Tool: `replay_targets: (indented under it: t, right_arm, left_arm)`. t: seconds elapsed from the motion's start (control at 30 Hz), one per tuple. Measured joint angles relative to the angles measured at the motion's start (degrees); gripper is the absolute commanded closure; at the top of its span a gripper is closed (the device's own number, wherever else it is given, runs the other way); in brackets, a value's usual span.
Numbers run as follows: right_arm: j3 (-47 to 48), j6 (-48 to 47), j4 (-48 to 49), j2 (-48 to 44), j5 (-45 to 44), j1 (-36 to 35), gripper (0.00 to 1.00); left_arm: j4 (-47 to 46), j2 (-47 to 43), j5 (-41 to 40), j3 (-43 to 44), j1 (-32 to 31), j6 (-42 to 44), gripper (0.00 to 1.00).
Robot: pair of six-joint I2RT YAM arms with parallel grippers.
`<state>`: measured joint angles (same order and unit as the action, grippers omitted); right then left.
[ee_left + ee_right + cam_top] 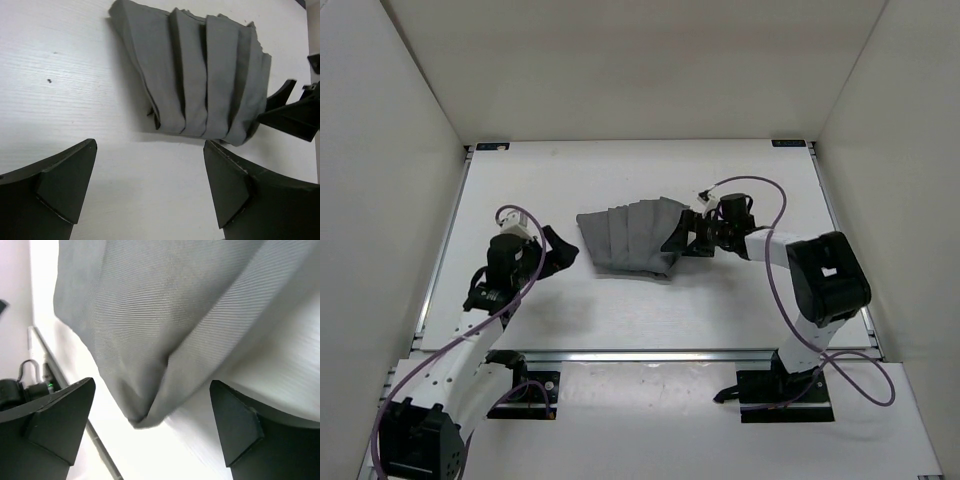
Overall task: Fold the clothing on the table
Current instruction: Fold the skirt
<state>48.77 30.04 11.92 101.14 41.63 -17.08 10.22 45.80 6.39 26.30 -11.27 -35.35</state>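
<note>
Clothing (628,238) lies in a pleated, fanned stack, with both tools spread wide.
The white surface (720,310) carries the dark grey clothing lying flat in overlapping folds. At the clothing's right edge, the right tool (680,236) has its fingers apart around a cloth corner and pinches nothing. A little way off the clothing's left edge, the left tool (558,252) gapes empty. Folding looks nearly done. The next move probably calls for regripping an edge to square the fanned layers. No container is in view.
</note>
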Motion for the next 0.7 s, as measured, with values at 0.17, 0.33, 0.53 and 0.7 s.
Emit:
replay_targets:
  t: [0.17,0.33,0.53,0.7]
  right_arm:
    - [1.57,-7.48,-12.26,-10.62,-6.73,1.42,0.01]
    - [-1.57,-13.99,-17.33,-25.81,-13.7,2.51,0.01]
    - [-4.57,-17.53,-18.71,-30.36,-17.29,2.23,0.01]
    - [-5.27,-18.32,-19.21,-30.32,-17.73,2.1,0.0]
  left_arm:
    - [3.45,4.98,5.27,6.29,0.17,4.63,0.01]
    - [6.6,7.32,7.26,7.52,-1.16,8.48,0.01]
    - [8.85,7.13,7.28,7.5,-2.51,11.17,0.01]
    - [10.16,5.07,5.9,7.48,-2.19,11.65,0.01]
